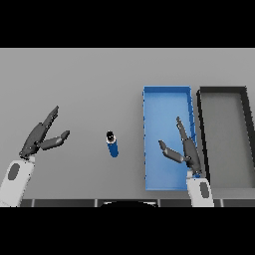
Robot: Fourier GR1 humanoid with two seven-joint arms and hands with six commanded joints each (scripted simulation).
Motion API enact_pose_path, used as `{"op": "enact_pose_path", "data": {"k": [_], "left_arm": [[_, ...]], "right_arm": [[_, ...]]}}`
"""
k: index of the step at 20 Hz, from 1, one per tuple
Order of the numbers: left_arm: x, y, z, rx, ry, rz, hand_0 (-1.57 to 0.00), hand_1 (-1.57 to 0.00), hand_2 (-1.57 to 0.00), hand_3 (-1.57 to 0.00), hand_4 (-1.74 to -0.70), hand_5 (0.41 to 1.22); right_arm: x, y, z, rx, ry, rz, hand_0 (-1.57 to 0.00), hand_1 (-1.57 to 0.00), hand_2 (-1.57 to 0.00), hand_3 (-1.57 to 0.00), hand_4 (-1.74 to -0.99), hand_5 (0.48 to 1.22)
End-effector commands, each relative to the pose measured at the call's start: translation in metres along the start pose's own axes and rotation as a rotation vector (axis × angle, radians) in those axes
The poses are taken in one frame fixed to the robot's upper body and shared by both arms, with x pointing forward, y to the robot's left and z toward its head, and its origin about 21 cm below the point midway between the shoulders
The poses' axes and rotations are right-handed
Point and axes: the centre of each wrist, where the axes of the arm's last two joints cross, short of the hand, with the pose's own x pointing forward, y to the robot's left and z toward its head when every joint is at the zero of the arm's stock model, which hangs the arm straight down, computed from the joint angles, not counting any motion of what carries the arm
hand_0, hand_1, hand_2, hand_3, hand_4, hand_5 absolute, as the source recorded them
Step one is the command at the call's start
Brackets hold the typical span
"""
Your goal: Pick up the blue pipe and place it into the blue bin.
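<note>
A short blue pipe (pixel 112 144) with a dark open end stands on the grey table, near the middle. To its right lies the blue bin (pixel 147 139), a long rectangular tray with nothing in it. My right hand (pixel 186 151) hovers over the bin's right half, fingers straight and thumb spread, holding nothing. My left hand (pixel 41 136) is at the far left, well apart from the pipe, with straight fingers and nothing in it.
A dark grey bin (pixel 246 114) sits directly right of the blue bin, their long sides almost touching. The table's front edge runs along the bottom of the view.
</note>
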Motion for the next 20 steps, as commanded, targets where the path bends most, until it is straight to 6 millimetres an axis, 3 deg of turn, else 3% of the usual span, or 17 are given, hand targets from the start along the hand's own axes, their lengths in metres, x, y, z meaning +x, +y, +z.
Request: {"op": "enact_pose_path", "data": {"k": [1, 4, 11, 20], "left_arm": [[0.000, -0.002, 0.003, -0.016, -0.015, 0.010, 0.00, 0.00, 0.00, 0.00, -1.08, 0.604], [0.003, -0.004, 0.007, -0.121, -0.039, 0.016, 0.00, 0.00, 0.00, 0.00, -1.10, 0.583], [0.009, -0.064, 0.016, -0.363, -0.061, 0.033, 0.00, 0.00, 0.00, 0.00, -1.17, 0.490], [0.000, -0.122, -0.012, -0.412, -0.058, 0.048, 0.00, 0.00, 0.00, 0.00, -1.21, 0.468]], "right_arm": [[0.000, -0.002, -0.001, -0.010, 0.021, 0.006, 0.00, 0.00, 0.00, 0.00, -1.186, 0.601], [0.003, -0.001, -0.001, -0.011, -0.007, 0.016, 0.00, 0.00, 0.00, 0.00, -1.187, 0.600], [0.005, 0.003, -0.003, 0.006, -0.012, 0.026, 0.00, 0.00, 0.00, 0.00, -1.211, 0.613], [0.006, 0.001, 0.003, -0.004, -0.008, 0.012, 0.00, 0.00, 0.00, 0.00, -1.229, 0.622]]}}
